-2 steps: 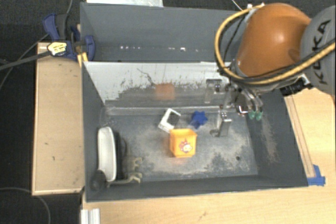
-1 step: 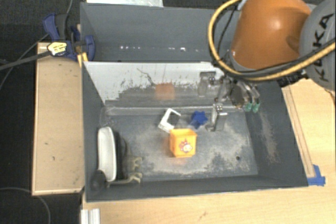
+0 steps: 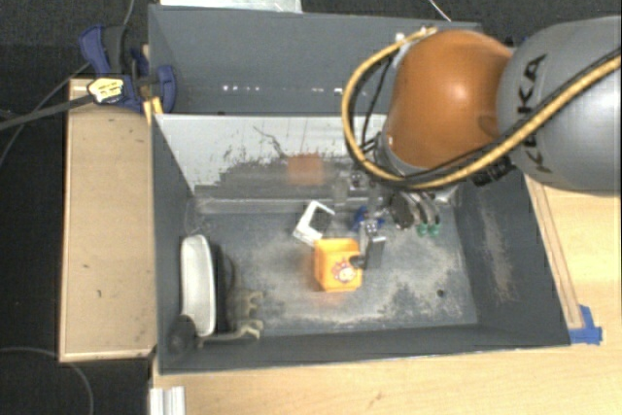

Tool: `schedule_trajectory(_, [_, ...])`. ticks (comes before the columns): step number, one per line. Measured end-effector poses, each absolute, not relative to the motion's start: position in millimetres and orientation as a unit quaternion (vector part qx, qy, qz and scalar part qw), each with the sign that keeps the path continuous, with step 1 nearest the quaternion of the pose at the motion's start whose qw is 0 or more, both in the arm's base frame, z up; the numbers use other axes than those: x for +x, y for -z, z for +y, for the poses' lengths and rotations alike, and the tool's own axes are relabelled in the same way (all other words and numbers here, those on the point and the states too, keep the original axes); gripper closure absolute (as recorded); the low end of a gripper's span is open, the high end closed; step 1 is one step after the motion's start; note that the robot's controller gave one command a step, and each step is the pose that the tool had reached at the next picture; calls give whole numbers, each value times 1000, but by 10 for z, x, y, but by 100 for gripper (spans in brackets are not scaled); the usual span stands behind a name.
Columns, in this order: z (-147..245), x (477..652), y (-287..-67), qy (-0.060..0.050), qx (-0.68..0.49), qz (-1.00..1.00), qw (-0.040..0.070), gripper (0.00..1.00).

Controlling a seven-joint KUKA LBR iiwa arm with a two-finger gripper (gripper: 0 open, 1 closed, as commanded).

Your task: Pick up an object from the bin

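the arm [image 3: 569, 117] comes in from the right, and its round orange cover [image 3: 442, 97] hangs over the back right part of the grey bin [image 3: 292, 63]. black and yellow cables [image 3: 362, 117] loop round the cover's left side. below the cover the gripper [image 3: 370, 246] reaches down close to the bin floor, near the middle of the bin. whether it is open or closed cannot be told, since its tip is dark and partly lost against the wrist parts above it.

just to the left of the gripper's tip, and a little nearer the front wall, lies a small yellow-orange block [image 3: 335, 267] with a round pale mark on its front face. the tip is at the block's right edge, touching it or all but touching; which of the two cannot be made out. nothing can be seen clasped in the gripper.

up and to the left of the tip, just behind the block, a small white piece [image 3: 312, 222] with a dark middle lies tilted on the floor, apart from the block by a narrow gap.

far to the left of the gripper, along the left wall, lies a long white oval thing [image 3: 197, 285], with a dark object [image 3: 225, 279] just beside it on its right. a thin bent metal piece [image 3: 245, 329] rests near the front left corner.
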State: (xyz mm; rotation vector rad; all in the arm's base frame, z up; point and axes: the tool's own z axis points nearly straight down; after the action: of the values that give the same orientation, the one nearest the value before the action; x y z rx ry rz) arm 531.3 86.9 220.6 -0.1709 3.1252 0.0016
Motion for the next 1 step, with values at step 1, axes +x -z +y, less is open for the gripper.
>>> schedule_trajectory(1, [1097,5336,-1975,0,-151,988,2,0])
